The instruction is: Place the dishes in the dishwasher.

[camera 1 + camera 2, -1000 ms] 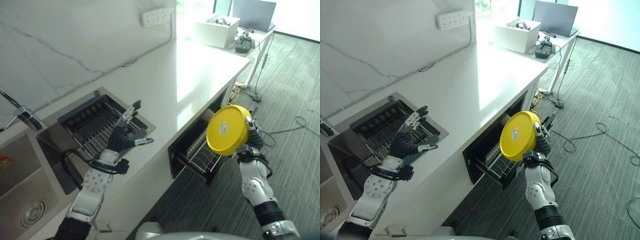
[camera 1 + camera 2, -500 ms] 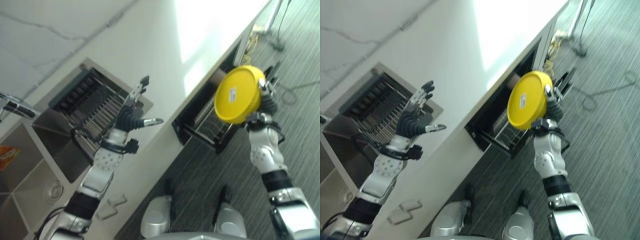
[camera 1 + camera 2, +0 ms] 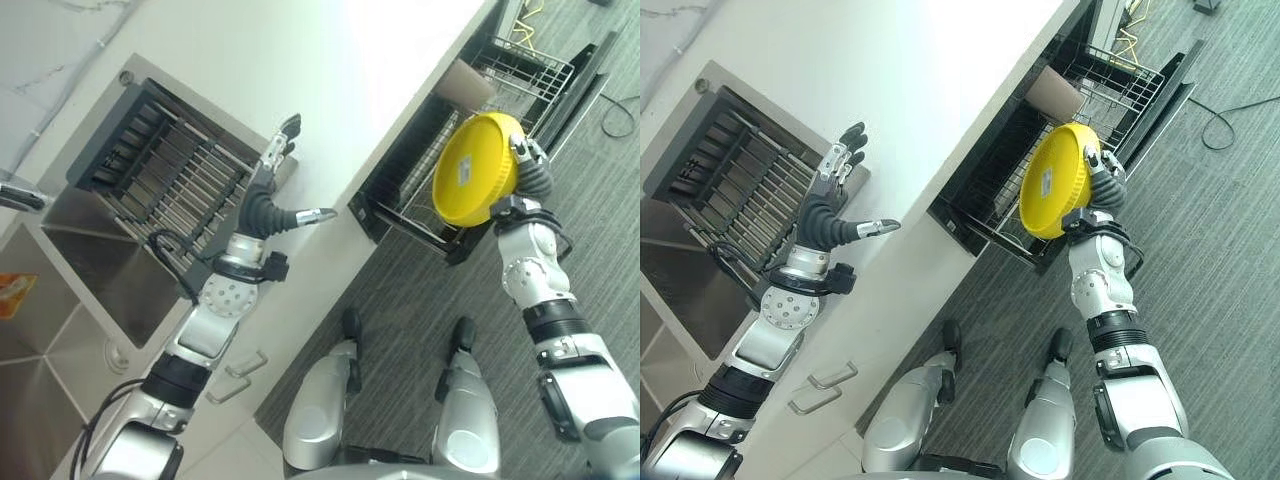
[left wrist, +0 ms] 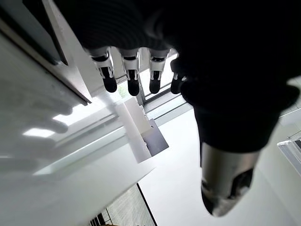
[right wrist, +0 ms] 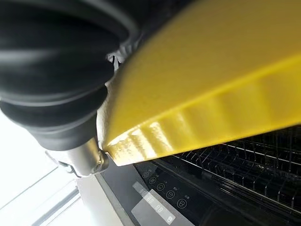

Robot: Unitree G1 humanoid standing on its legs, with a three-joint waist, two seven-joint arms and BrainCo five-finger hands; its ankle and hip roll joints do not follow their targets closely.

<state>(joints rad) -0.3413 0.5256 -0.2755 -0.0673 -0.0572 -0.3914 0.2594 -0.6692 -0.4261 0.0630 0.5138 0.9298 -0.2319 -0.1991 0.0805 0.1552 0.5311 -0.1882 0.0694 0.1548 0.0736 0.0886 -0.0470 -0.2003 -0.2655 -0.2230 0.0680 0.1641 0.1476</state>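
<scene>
Two eye views first. From the head I see my right hand (image 3: 528,170) clamped on the rim of a yellow plate (image 3: 478,168), held on edge with its underside toward me. Just past the hand lies the dishwasher's pulled-out wire rack (image 3: 520,75), with a brownish cup (image 3: 470,84) already lying in it. My left hand (image 3: 275,200) hangs over the white counter (image 3: 300,90), fingers straight and spread, thumb out, carrying nothing; behind it sits the sink's dark drying rack (image 3: 150,170).

Compared with a second ago, the whole picture has swung, so the head has tilted down and the camera has moved. Against the dishwasher, though, the plate now sits closer to the open rack than it did. I judge the carry is nearly done and the lowering into the rack is what's left.

Left wrist view: the fingers (image 4: 129,70) reach out straight over the counter, the thumb apart from them, nothing between.

Right wrist view: the plate's ribbed rim (image 5: 197,113) runs right beside the wrist cover, and beyond it I see the dishwasher's control strip (image 5: 157,195) and rack wires (image 5: 254,169). I'd tip the plate between the wires carefully; on edge it could slip.
</scene>
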